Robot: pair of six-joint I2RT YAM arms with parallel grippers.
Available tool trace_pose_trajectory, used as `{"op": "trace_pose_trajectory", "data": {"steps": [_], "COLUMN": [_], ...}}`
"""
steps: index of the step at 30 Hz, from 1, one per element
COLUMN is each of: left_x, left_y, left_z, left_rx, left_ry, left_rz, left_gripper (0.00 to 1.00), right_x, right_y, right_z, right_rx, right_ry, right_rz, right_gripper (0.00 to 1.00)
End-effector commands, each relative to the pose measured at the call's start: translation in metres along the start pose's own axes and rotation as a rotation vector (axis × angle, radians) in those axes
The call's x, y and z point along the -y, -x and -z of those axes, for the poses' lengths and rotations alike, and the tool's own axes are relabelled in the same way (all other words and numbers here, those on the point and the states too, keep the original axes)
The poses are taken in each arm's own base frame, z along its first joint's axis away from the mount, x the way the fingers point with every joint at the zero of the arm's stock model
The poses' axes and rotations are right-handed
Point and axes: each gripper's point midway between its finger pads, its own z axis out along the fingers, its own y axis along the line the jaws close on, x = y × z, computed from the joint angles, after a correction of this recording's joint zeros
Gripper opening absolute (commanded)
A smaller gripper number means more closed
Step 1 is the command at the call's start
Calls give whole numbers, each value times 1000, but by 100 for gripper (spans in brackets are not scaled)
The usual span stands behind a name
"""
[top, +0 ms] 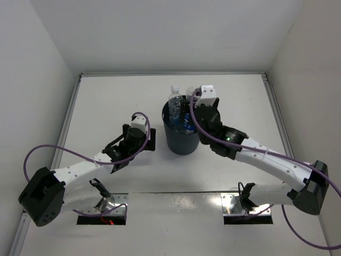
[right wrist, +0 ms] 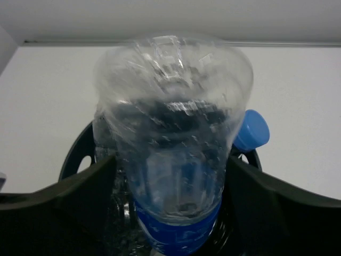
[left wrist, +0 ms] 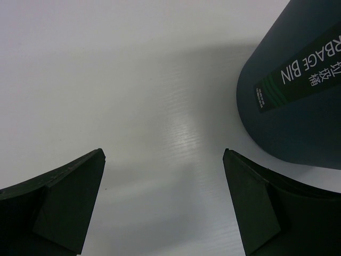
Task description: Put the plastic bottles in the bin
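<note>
The dark grey bin [top: 178, 141] stands mid-table; its labelled wall shows in the left wrist view [left wrist: 298, 96]. A clear bottle with a white cap [top: 174, 101] sticks up out of it. My right gripper [top: 193, 109] hangs over the bin's right rim, letting go of a clear blue-labelled bottle [right wrist: 173, 133], base up with its label end down inside the bin [right wrist: 72, 157]. The blue cap [right wrist: 251, 130] of another bottle pokes up behind it. My left gripper [left wrist: 162, 152] [top: 149, 140] is open and empty, low over the table just left of the bin.
White walls close the table at the left, right and back. Two metal base plates [top: 240, 205] sit at the near edge.
</note>
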Motion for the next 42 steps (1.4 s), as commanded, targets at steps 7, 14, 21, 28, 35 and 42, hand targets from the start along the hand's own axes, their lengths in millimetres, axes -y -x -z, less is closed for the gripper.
{"op": "trace_pose_trajectory", "data": {"steps": [7,14,21,28,35,42], "left_x": [1,1,1,1,0,-6], "left_y": [7,7,7,7,8,22], "left_z": [-2,-2,-2,-1,-3,3], "left_rx": [28,28,28,18,2,5], "left_ry": [-8,-8,-8,-5,21,78], "left_rz": [17,17,17,22,43,84], "left_gripper": [100,100,100,100,100,100], "right_x": [6,31,119,173,179,181], "right_y": [58,123,91,19,-88,-113], "right_z": [3,14,-2,25,57,81], "right_rx": [84,191,-51,-257,-601,-581], "right_ry": [-7,-93,-373,-448,-434,-508], "right_rz": [-51,-100,-250,-434,-554,-543], "right_gripper": [100,100,100,100,100,100]}}
